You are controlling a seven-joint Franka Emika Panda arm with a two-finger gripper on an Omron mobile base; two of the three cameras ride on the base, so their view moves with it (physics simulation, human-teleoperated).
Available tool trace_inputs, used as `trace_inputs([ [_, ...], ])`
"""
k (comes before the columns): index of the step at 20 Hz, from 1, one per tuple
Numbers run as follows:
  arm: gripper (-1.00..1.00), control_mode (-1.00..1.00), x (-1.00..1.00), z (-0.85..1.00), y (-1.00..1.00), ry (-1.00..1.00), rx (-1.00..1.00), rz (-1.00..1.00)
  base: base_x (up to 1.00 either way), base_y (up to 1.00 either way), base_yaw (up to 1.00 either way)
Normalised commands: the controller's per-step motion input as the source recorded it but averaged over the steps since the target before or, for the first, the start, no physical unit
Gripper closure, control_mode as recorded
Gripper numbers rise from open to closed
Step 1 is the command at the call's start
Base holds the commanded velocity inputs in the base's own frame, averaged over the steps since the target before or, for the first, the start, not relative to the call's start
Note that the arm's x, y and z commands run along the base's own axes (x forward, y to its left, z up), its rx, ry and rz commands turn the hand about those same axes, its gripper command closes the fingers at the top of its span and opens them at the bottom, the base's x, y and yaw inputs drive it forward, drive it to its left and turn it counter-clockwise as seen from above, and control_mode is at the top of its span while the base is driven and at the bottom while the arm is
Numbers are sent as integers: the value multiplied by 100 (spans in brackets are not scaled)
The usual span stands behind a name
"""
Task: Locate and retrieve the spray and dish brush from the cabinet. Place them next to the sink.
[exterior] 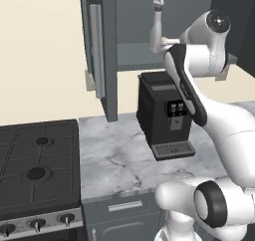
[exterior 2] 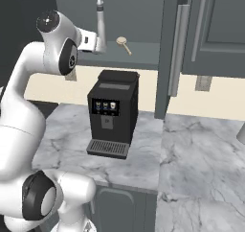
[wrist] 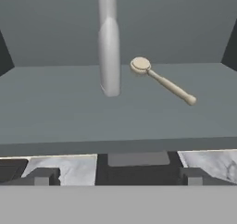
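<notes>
- Gripper (wrist: 118,174) at the cabinet's open front, jaws spread wide with nothing between them; dark fingertips (wrist: 44,176) low in the hand view, short of the shelf edge.
- Below the shelf, on the marble counter (exterior: 114,160): black coffee machine (exterior 2: 112,113), upright, drip grate facing the robot.
- Left of the counter in the left base view: black gas stove (exterior: 37,168) with knobs along its front.
- Open cabinet (exterior 2: 143,8), dark grey; door (exterior: 97,51) swung out, long vertical bar handle on it.
- On the grey inner shelf (wrist: 55,112): spray (wrist: 109,42) standing upright, slim and pale grey, well ahead of the gripper and a little left of centre in the hand view.
- Just beside the spray, to its right and apart from it: dish brush (wrist: 162,81) lying flat, round head toward the bottle and the cabinet's back, tan handle angled out toward the shelf front.
- In the left base view, the brush mostly hidden behind the arm.
- Behind both, the cabinet's flat grey back wall.
</notes>
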Motion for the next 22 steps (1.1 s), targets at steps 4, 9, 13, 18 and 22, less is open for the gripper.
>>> trace_inputs([
  [4, -100, -100, 59, -2, 0, 0, 0, 5, 0, 0, 0],
  [9, -100, -100, 53, 0, 0, 0, 0, 3, 0, 0, 0],
  [13, -100, -100, 45, 0, 0, 0, 0, 1, 0, 0, 0],
  [18, -100, -100, 51, -7, 0, 0, -2, 0, 0, 0, 0],
  [22, -100, -100, 56, -13, 0, 0, -1, 0, 0, 0, 0],
])
